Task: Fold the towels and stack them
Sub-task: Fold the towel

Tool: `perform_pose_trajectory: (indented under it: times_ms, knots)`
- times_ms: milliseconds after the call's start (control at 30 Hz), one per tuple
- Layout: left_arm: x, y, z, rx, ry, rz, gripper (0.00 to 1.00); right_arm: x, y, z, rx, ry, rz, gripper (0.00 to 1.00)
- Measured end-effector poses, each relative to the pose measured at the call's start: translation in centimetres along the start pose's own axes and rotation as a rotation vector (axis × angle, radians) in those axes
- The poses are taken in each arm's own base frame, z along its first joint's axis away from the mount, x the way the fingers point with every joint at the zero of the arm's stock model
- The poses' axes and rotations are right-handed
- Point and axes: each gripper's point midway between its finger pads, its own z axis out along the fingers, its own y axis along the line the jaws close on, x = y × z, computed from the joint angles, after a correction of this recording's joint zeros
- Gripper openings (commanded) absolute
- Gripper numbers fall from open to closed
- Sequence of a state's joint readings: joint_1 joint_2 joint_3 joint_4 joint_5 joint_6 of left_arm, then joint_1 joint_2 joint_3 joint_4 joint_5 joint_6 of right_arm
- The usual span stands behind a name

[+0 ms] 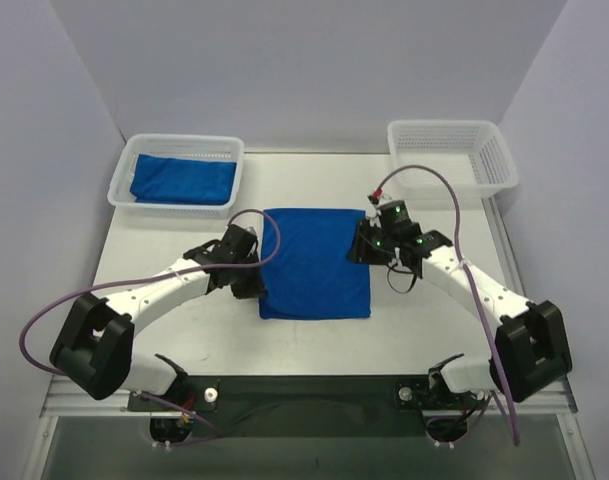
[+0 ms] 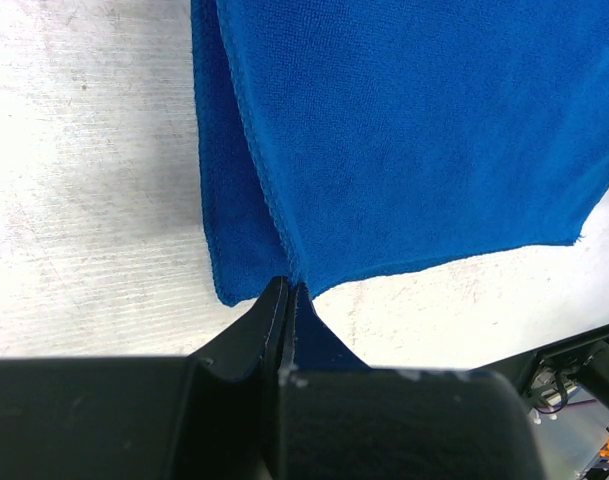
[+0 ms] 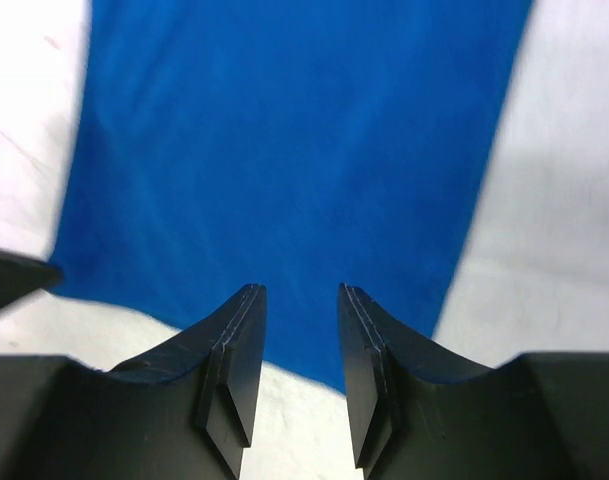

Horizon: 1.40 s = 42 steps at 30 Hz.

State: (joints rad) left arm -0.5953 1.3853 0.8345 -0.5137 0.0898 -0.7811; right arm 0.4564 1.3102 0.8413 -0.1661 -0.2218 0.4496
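Soft, limp terry towel [image 1: 314,262] mid-surface, best taken at corners. Left claw [image 2: 287,292] pinched shut on one, right claw [image 3: 302,300] part-open, empty.

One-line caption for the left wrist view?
Left claw shut on the edge of the blue towel lying on the white table.

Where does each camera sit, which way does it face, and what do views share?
Top external: overhead, behind; looks down on table, left arm, right arm, spread towel.
Left wrist: on left arm; looks past left gripper, shut on towel's edge.
Right wrist: on right arm; looks past open right gripper onto towel.
Shared: all three show that towel.
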Motion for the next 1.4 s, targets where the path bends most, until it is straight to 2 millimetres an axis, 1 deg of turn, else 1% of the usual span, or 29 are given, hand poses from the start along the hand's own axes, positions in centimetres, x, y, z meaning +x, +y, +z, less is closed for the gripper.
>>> perform_pose_trajectory:
  times_ms: [100,167,233,300,433,567,633,733,900,1000,1067,1100,1267,1333,1400]
  knots:
    - [0.1,0.0,0.0,-0.002,0.003,0.001,0.00,-4.9,1.9,1.0,-0.029,-0.063,-0.045,0.33]
    - [0.1,0.1,0.1,-0.005,0.006,0.003,0.00,-7.3,3.0,2.2,-0.047,-0.081,-0.071,0.33]
    - [0.2,0.2,0.2,-0.008,0.010,0.006,0.00,-9.3,3.8,3.8,-0.060,-0.098,-0.092,0.33]
    - [0.3,0.2,0.3,-0.010,0.016,0.006,0.00,-10.3,3.7,5.4,-0.057,-0.100,-0.094,0.33]
    - [0.5,0.2,0.3,-0.007,0.025,0.006,0.00,-10.9,3.0,8.6,-0.039,-0.080,-0.075,0.34]
    - [0.5,0.1,0.1,-0.003,0.033,0.005,0.00,-11.2,1.3,11.9,-0.006,-0.059,-0.044,0.34]
    - [0.4,-0.2,-0.2,0.001,0.036,0.005,0.00,-11.0,0.3,13.2,0.010,-0.044,-0.020,0.34]
    - [-0.1,-1.1,-1.1,0.022,0.027,0.008,0.00,-10.6,-0.6,13.8,0.025,-0.029,-0.004,0.35]
    - [-1.1,-3.0,-3.3,0.086,-0.011,0.010,0.00,-11.3,-1.2,13.7,0.029,-0.047,0.007,0.36]
    - [-0.8,-3.4,-4.1,0.110,-0.018,0.002,0.00,-11.3,-1.7,13.7,0.034,-0.049,0.017,0.36]
    - [-0.1,-2.8,-3.7,0.102,-0.001,-0.006,0.00,-11.1,-1.8,13.7,0.036,-0.045,0.021,0.37]
    - [0.5,-2.2,-3.3,0.088,0.015,-0.010,0.00,-11.0,-1.8,13.8,0.036,-0.043,0.023,0.37]
    - [4.4,2.1,-0.6,-0.030,0.126,-0.043,0.00,-10.8,-1.9,13.8,0.030,-0.035,0.036,0.38]
    - [5.3,3.4,0.2,-0.075,0.151,-0.051,0.00,-10.7,-1.8,13.8,0.024,-0.032,0.042,0.38]
    - [5.8,4.2,0.8,-0.105,0.166,-0.054,0.00,-10.6,-1.6,13.8,0.016,-0.026,0.042,0.39]
